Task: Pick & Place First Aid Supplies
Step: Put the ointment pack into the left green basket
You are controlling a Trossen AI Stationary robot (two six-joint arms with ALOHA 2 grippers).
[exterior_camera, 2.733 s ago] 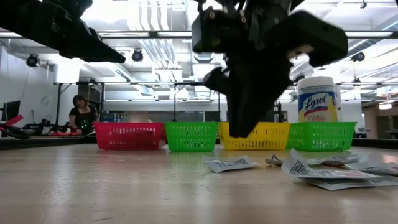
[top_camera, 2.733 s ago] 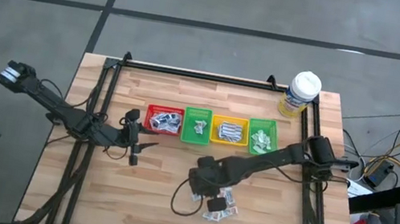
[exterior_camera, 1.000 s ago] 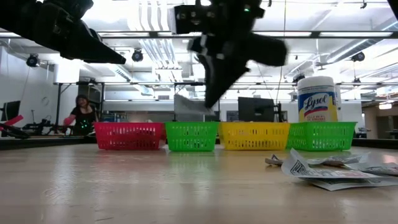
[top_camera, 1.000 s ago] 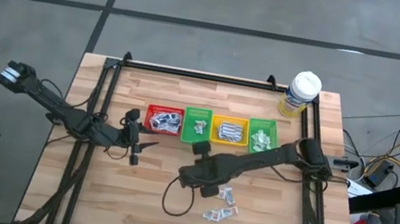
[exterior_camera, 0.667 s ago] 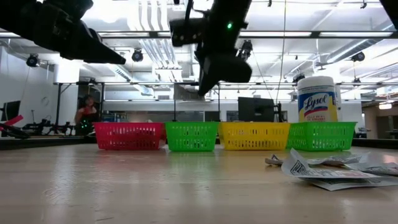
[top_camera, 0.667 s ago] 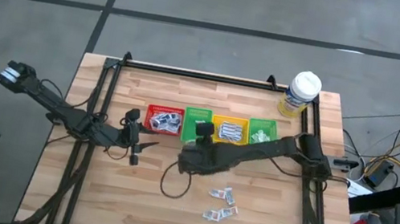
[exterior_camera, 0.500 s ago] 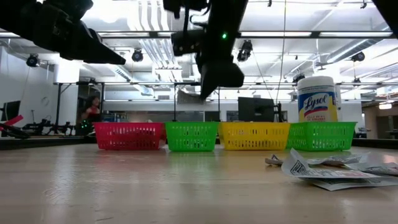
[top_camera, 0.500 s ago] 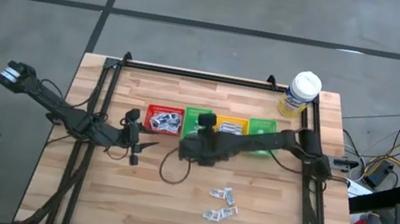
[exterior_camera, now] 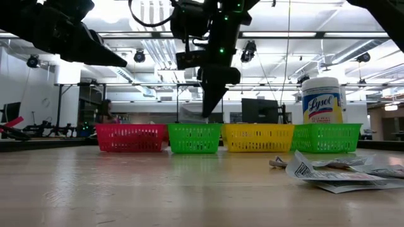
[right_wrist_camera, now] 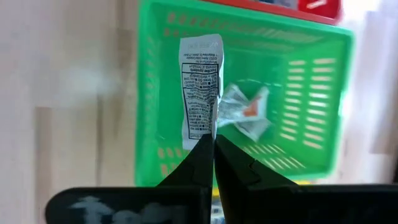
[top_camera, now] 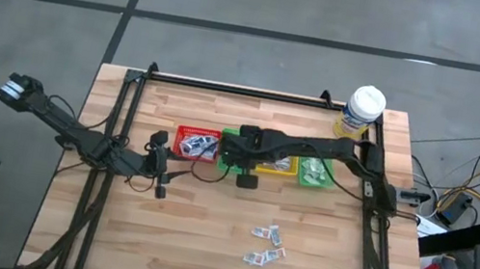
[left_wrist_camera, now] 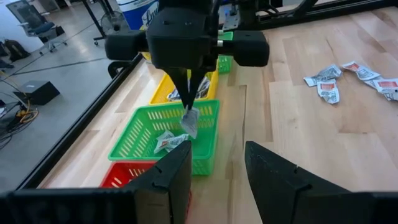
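My right gripper (left_wrist_camera: 188, 107) hangs shut on a white printed packet (right_wrist_camera: 200, 81) over the green bin (left_wrist_camera: 163, 142) that is second from the left in the row. Another packet (right_wrist_camera: 245, 113) lies in that bin. Several loose first aid packets (top_camera: 264, 245) lie flat on the wooden table nearer the front. My left gripper (left_wrist_camera: 217, 168) waits open left of the bins, nothing between its fingers. My right gripper pinches one short end of the packet (right_wrist_camera: 203, 132) between its two fingertips. The fingers come from above, pointing steeply down. The packet hangs below them (exterior_camera: 192, 114), lifted clear above the green bin's rim.
Four bins stand in a row: red (top_camera: 196, 144), green, yellow (top_camera: 276, 163), green (top_camera: 315, 170), all holding packets. A white-capped bottle (top_camera: 361, 112) stands at the far right corner. Black frame rails (top_camera: 228, 88) border the table.
My right gripper has carried the packet from near the loose pile toward the table's far edge, rising a little and rolling its wrist. It now hangs over the green bin. The packet stays pinched and dangling.
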